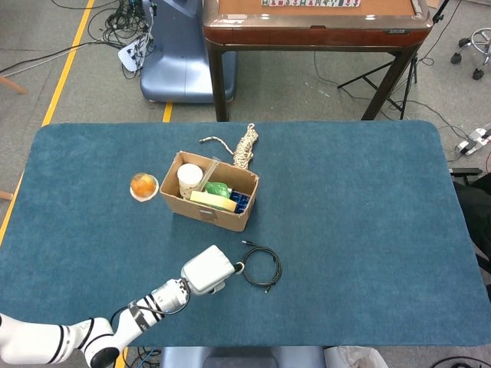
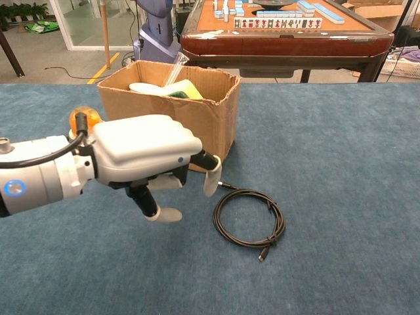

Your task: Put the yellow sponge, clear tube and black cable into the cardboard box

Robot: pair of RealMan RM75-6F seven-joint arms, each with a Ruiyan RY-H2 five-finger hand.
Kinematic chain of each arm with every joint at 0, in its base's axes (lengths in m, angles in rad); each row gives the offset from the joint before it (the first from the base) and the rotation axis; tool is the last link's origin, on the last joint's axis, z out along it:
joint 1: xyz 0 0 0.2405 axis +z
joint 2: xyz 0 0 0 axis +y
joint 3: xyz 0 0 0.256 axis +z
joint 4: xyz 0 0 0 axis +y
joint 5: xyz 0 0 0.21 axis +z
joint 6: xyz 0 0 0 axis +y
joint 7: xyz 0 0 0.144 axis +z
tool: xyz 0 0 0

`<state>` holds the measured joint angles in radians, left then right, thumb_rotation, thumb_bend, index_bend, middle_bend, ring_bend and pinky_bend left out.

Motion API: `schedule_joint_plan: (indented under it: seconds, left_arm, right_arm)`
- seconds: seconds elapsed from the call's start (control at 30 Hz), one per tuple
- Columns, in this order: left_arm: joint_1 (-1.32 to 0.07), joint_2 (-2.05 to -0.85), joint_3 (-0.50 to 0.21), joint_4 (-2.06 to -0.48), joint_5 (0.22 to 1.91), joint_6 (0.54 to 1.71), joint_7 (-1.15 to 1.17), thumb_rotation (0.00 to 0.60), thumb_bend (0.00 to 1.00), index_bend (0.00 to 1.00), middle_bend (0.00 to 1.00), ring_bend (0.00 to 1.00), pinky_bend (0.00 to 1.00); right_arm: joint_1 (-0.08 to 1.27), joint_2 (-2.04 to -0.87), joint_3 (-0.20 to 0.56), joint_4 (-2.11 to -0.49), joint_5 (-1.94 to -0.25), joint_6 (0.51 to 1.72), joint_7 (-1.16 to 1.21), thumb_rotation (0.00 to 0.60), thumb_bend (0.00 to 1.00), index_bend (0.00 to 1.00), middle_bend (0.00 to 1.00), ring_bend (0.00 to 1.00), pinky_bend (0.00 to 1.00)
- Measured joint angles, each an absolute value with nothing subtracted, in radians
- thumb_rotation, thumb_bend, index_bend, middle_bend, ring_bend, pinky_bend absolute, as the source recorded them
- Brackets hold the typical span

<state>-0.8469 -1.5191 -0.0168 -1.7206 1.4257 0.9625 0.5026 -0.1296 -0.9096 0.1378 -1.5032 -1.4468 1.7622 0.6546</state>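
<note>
Blue table: black cable [image 1: 262, 267] coiled flat, plug toward cardboard box [image 1: 209, 192].

On the blue desk [image 1: 360, 215]: one cardboard box [image 1: 209, 192], one coiled black cable [image 1: 261, 267], one orange object on a white dish [image 1: 143, 185], one bundle of pale rope [image 1: 244, 146]. Inside the box: one yellow sponge [image 1: 212, 202], one white cup [image 1: 189, 179]. One robot hand [image 1: 209, 270] in view.

No legible text is showing. A small white label [image 2: 161, 121] is sitting on the cardboard box [image 2: 197, 131] front, its print too small to read.
</note>
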Motion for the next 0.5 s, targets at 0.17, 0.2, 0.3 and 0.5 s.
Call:
schedule_joint_plan:
  seconds: [0.17,0.2,0.3,0.5]
  left_arm:
    - [-0.838,-1.545,-0.02,-1.665,1.425,0.964,0.478,0.6,0.22,0.49,0.99,0.96,1.0]
    - [-0.836,-1.548,-0.02,-1.656,1.422,0.962,0.475,0.6,0.22,0.49,0.99,0.96,1.0]
    - [-0.833,-1.558,-0.018,-1.626,1.412,0.953,0.473,0.6,0.22,0.49,0.99,0.96,1.0]
    - [-0.832,-1.586,-0.016,-1.583,1.388,0.921,0.476,0.6,0.22,0.48,0.99,0.96,1.0]
  right_arm:
    - [-0.145,-0.902,0.143,-1.499,-1.435,1.764,0.671,0.6,0.14,0.27,0.25,0.09,0.19]
    - [-0.146,-0.901,0.144,-1.499,-1.435,1.764,0.671,0.6,0.14,0.27,0.25,0.09,0.19]
    - [-0.149,-0.898,0.142,-1.501,-1.441,1.764,0.667,0.6,0.14,0.27,0.25,0.09,0.19]
    - [-0.156,-0.894,0.14,-1.512,-1.456,1.774,0.652,0.6,0.14,0.27,0.25,0.09,0.19]
